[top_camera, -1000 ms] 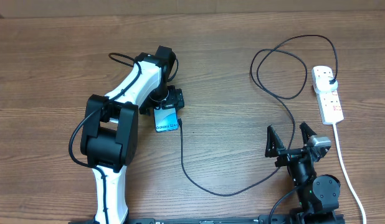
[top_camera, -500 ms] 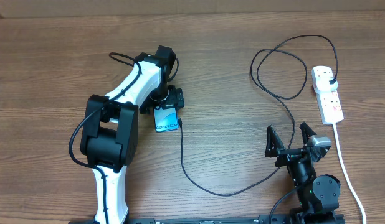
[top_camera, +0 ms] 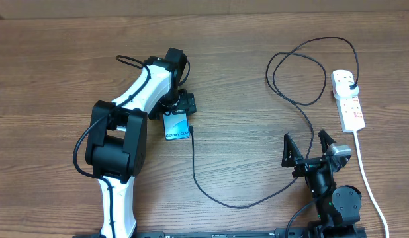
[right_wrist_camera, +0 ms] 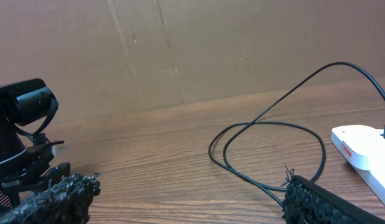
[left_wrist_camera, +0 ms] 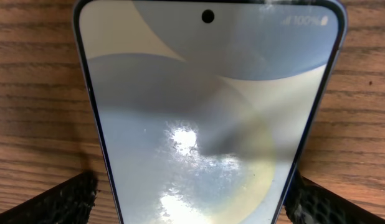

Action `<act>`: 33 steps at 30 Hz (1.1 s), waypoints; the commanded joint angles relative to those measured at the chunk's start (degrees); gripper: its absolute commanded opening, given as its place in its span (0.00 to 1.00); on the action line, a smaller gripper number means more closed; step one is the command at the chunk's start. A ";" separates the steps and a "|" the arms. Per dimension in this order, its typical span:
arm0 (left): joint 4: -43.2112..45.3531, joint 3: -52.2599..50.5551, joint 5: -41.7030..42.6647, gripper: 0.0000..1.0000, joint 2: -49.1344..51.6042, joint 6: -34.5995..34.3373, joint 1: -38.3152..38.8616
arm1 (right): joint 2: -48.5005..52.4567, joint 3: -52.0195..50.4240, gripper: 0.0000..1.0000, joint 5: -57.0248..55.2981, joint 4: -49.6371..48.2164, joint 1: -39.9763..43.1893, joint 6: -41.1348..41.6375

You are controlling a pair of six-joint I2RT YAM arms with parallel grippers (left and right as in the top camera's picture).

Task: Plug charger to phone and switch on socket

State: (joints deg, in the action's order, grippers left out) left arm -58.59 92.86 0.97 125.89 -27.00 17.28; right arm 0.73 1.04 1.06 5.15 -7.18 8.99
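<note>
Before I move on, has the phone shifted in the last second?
No. In the overhead view the phone lies the same way, equally far from the white power strip.

Blue phone (top_camera: 177, 127), blk charger (top_camera: 193, 158), wht/red socket (top_camera: 351, 106).

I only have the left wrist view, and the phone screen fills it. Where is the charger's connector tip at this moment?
Observer: From overhead, the charger ends at the near-right corner of the phone. I can't tell whether it is seated.
Operator: Is the other end plugged in?
Observer: Yes, the black plug sits at the far end of the socket.
Operator: And the right tool?
Observer: The right tool is open, holding nothing, apart from the socket.
</note>
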 commanded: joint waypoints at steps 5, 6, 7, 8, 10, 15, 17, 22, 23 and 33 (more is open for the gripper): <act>1.46 -2.82 2.14 1.00 2.40 0.81 0.79 | -0.57 -0.59 1.00 -0.33 -0.31 -0.22 0.11; 1.49 -2.86 2.23 0.99 2.40 0.66 0.94 | -0.57 -0.59 1.00 -0.33 -0.31 -0.22 0.11; 1.60 -2.97 2.21 0.99 2.40 0.63 1.11 | -0.57 -0.59 1.00 -0.33 -0.31 -0.22 0.11; 1.68 -3.10 2.21 1.00 2.40 0.63 1.27 | -0.57 -0.59 1.00 -0.33 -0.31 -0.22 0.11; 1.68 -3.21 1.75 1.00 2.40 0.66 1.60 | -0.57 -0.59 1.00 -0.33 -0.31 -0.22 0.11; 1.90 -3.43 1.57 0.93 2.40 0.90 1.66 | -0.57 -0.59 1.00 -0.33 -0.31 -0.22 0.11; 2.19 -3.43 1.55 0.87 2.40 1.38 1.66 | -0.57 -0.59 1.00 -0.33 -0.31 -0.22 0.09; 2.10 -3.41 1.57 0.75 2.40 1.40 1.62 | -0.57 -0.59 1.00 -0.33 -0.31 -0.22 0.11; 1.99 -3.43 1.60 0.71 2.40 1.86 1.57 | -0.57 -0.59 1.00 -0.33 -0.31 -0.22 0.11; -0.81 -2.23 4.52 0.55 2.36 4.46 -0.68 | -0.57 -0.59 1.00 -0.33 -0.31 -0.22 0.11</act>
State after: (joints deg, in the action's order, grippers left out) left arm -58.08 92.14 0.89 125.19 -24.38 17.87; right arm 0.73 1.04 1.06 5.17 -7.16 8.99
